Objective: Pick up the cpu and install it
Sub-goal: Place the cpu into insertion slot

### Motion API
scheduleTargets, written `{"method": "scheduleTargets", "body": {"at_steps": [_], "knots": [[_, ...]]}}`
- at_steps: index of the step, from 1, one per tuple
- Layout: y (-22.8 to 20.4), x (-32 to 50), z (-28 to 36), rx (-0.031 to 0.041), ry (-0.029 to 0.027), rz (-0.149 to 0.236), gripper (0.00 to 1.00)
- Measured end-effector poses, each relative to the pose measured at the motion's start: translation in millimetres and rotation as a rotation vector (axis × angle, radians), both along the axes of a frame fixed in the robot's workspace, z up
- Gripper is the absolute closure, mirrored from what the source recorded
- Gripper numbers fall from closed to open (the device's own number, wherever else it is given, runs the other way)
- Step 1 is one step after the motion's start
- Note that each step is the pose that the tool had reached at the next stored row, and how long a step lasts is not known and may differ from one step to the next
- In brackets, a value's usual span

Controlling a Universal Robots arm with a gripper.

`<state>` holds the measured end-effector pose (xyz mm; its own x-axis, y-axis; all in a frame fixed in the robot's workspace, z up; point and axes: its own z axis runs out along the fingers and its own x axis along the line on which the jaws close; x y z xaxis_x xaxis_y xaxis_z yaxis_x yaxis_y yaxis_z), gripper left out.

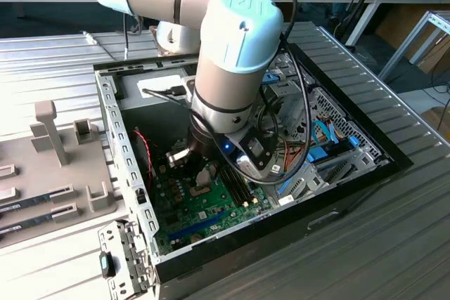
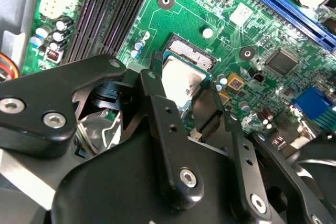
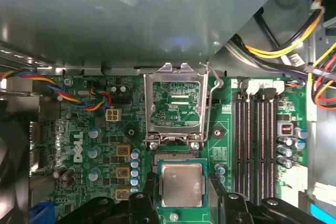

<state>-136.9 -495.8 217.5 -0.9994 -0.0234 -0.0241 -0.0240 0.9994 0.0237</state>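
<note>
The cpu (image 3: pixel 181 184) is hanging flat, silver top up, right over the open socket (image 2: pixel 191 55) on the green motherboard (image 3: pixel 100 145). A strip of the socket's contact field is peeking out past the chip's far edge, so to my eye it is sitting just above the seat and is not pressed home yet.

The tool (image 2: pixel 184 93) is pinching it. Its black fingers (image 2: pixel 163 124) are closed narrow on two opposite edges, which is leaving the lid and the underside untouched. That looks like the reason for the edge grip, since the contacts below are delicate.

Just beyond the chip, the hinged metal frame (image 3: pixel 176 106) is standing swung open and upright, with its thin wire lever (image 3: pixel 207 103) beside it. That is keeping the way down to the socket free.

Beside the socket, the dark memory slots (image 3: pixel 257 145) are lying parallel, well clear of the fingers.

In the exterior view the arm (image 1: pixel 232 54) is reaching steeply down into the open computer case (image 1: pixel 112 124). The case is lying on its side on the ribbed worktop (image 1: pixel 394 230), so the board is facing up for a straight vertical drop.
</note>
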Motion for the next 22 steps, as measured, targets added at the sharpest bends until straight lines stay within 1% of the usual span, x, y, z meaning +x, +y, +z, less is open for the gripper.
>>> {"method": "scheduleTargets", "body": {"at_steps": [1,5,6,7,11,17,22], "knots": [[0.0,-0.6,-3.2,-0.0010,0.0000,0.000,0.53],[0.0,-1.1,-10.8,-0.0030,0.0000,0.000,0.53],[-0.1,-1.3,-13.5,-0.0043,-0.0001,0.000,0.53],[-0.4,-2.0,-14.2,-0.0063,0.0001,0.000,0.53],[-2.2,-3.6,-14.5,-0.0102,0.0001,0.000,0.53],[-2.6,-3.7,-17.4,-0.0109,0.0003,0.000,0.53],[-2.6,-3.7,-18.1,-0.0104,0.0001,0.000,0.53]]}}
